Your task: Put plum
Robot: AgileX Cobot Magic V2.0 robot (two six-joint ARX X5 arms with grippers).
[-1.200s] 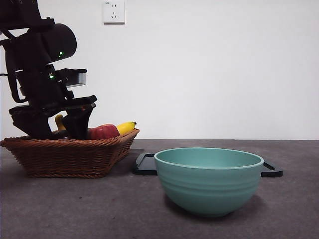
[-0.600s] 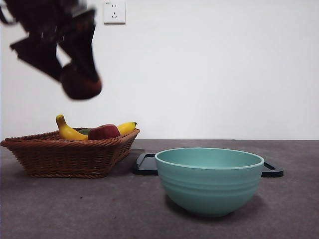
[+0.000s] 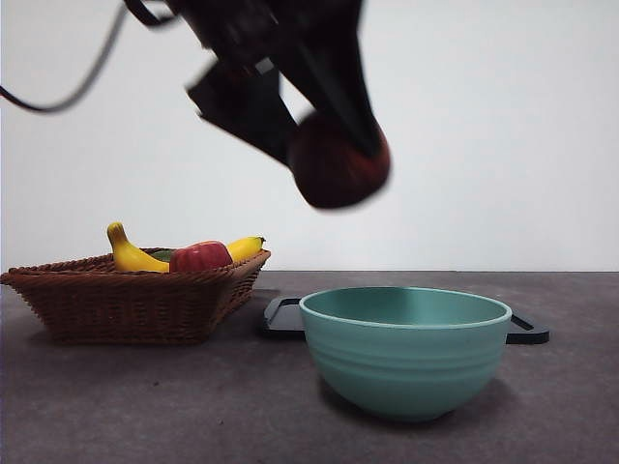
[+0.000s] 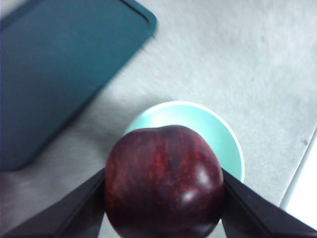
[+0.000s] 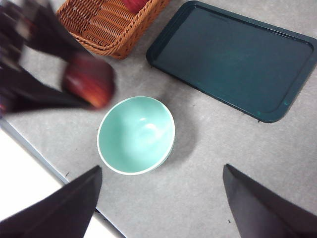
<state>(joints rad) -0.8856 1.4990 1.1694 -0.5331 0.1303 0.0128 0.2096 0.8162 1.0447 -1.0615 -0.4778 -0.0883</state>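
- My left gripper (image 4: 163, 186) clamped on the plum (image 4: 163, 181), high above the green bowl (image 3: 406, 348).
- Right gripper (image 5: 158, 198) spread wide, waiting.
- Risk: released this high or off-centre, the round plum could bounce off the rim.

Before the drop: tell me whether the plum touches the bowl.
Apart. In the front view, the plum, in the left gripper, hangs above the bowl with wall between them.

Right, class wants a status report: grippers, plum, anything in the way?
Left gripper shut on plum, airborne above green bowl. Right gripper open, high, waiting. Path to bowl unobstructed.
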